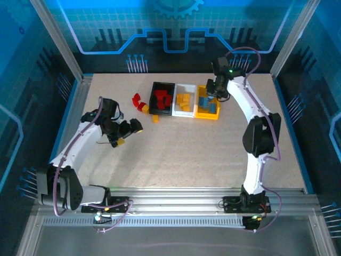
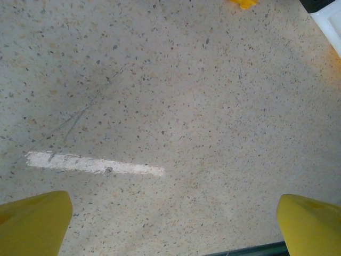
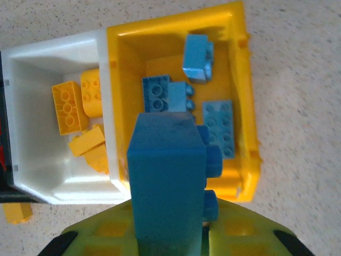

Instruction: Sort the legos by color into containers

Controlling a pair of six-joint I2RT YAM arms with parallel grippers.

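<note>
- The speckled beige worktop (image 1: pixel 213 154) carries three small open plastic bins touching in a row: a black bin (image 1: pixel 153 101), a white bin (image 3: pixel 32 58) and a yellow bin (image 3: pixel 242 96).
- The right pincer (image 3: pixel 169 229) hangs over the yellow bin, pinching a light blue toy brick (image 3: pixel 165 170). Other blue bricks (image 3: pixel 218 125) lie inside, so this looks like the correct bin.
- To release well, I would centre the brick over the bin floor, away from the wall shared with the white bin. Then lower a little and spread the fingers so it cannot bounce out.
- The left pincer (image 2: pixel 173 224) is spread and empty above bare worktop.
- Loose red bricks (image 1: pixel 137 100) and an orange-yellow brick (image 1: pixel 155 118) wait beside the black bin.
- No brand, label or writing is readable.
</note>
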